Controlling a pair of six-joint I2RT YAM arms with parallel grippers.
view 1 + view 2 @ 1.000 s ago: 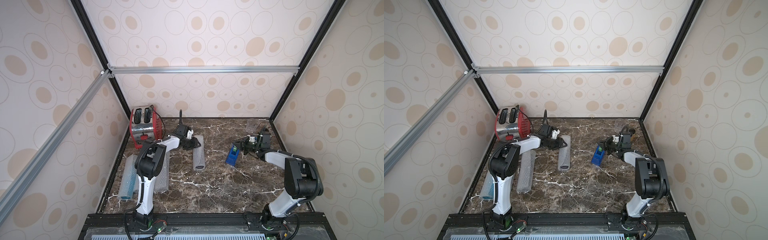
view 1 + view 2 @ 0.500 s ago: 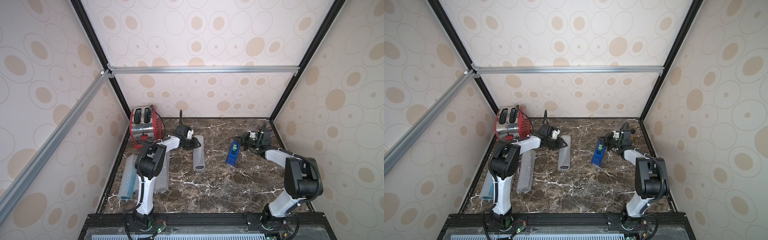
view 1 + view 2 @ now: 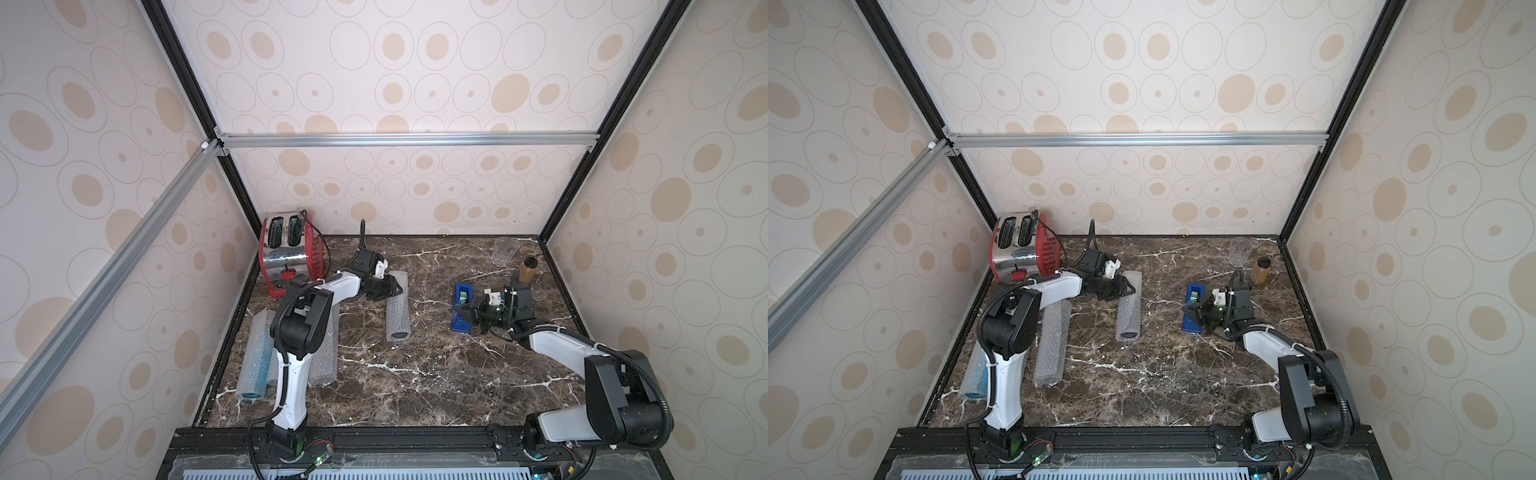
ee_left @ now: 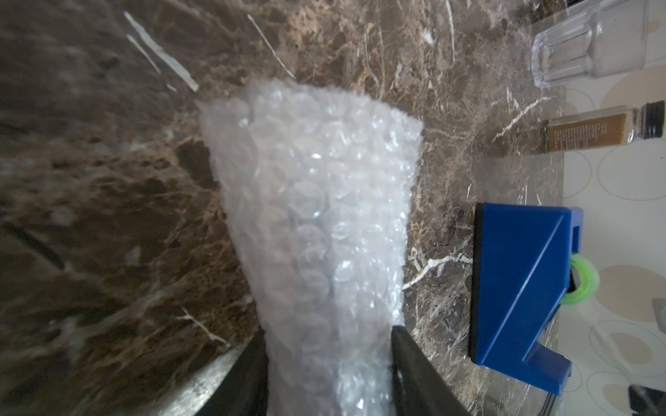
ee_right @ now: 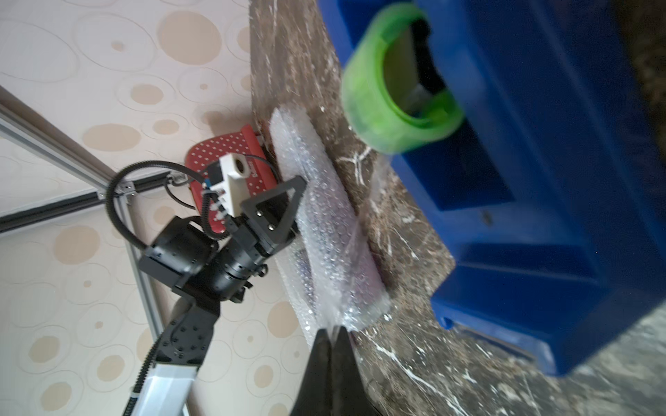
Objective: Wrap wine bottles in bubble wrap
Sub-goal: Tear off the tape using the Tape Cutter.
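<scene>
A rolled tube of bubble wrap (image 3: 398,307) (image 3: 1128,307) lies mid-table, and the dark end of a wine bottle (image 3: 400,333) shows at its near end. My left gripper (image 3: 392,289) (image 4: 328,335) is half open across the tube's far part, one finger on each side. Two more wrapped tubes lie at the left: one (image 3: 324,353) holds a dark bottle, the other (image 3: 253,365) a blue one. My right gripper (image 3: 467,316) (image 5: 333,331) is shut beside the blue tape dispenser (image 3: 462,307), pinching a strip of clear tape (image 5: 360,230) that runs from the green roll (image 5: 378,119).
A red toaster (image 3: 286,257) stands at the back left. A clear cup (image 3: 504,251) and an amber jar (image 3: 528,272) stand at the back right, behind my right wrist. Walls close in three sides of the marble table (image 3: 415,386).
My right gripper has swung from behind the dispenser forward to its right side, still shut. The left arm and the tube have not moved.
</scene>
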